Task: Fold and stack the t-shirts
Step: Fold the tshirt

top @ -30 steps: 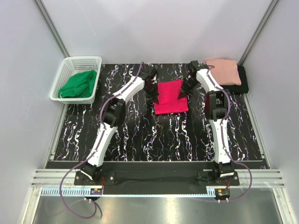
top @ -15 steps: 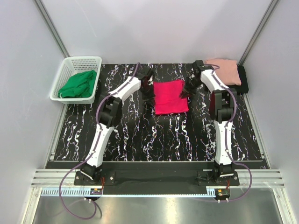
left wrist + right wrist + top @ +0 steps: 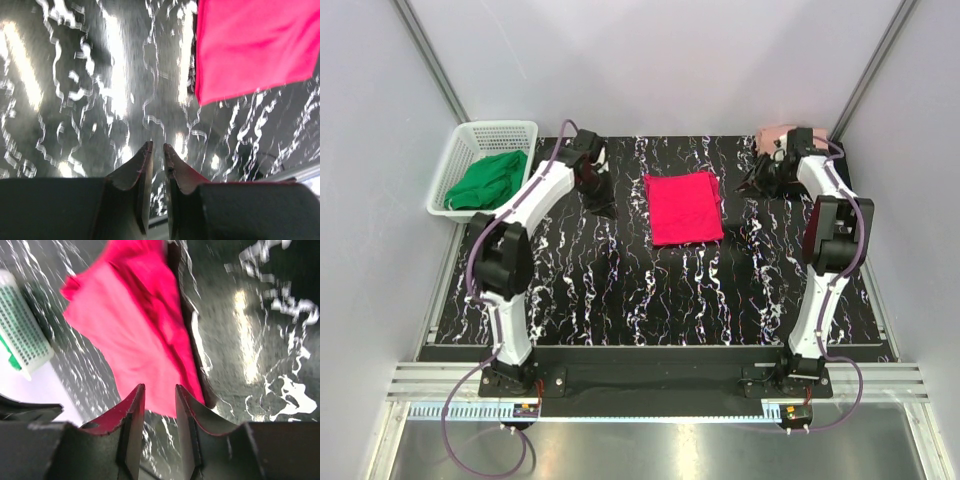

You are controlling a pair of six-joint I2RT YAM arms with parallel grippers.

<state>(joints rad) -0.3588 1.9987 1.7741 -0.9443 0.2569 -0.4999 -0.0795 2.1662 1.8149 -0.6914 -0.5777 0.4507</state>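
Note:
The crimson-pink t-shirt (image 3: 684,207) lies folded in a rectangle at the table's far middle. It also shows in the left wrist view (image 3: 255,45) and the right wrist view (image 3: 135,335). My left gripper (image 3: 601,197) hangs left of it, apart from it, jaws a narrow gap apart and empty (image 3: 158,146). My right gripper (image 3: 756,185) is right of it, jaws a little open and empty (image 3: 160,387). The salmon-pink t-shirt (image 3: 772,135) lies folded at the far right corner, partly hidden by the right arm. I cannot make out the black t-shirt behind that arm.
A white basket (image 3: 467,140) holding a green cloth (image 3: 488,180) stands at the far left; its corner shows in the right wrist view (image 3: 22,325). White walls close in the black marbled table (image 3: 650,290) on three sides.
Both grippers have let go of the crimson-pink shirt's side edges and swung outward, the left to the left, the right to the right. The shirt now lies flat.

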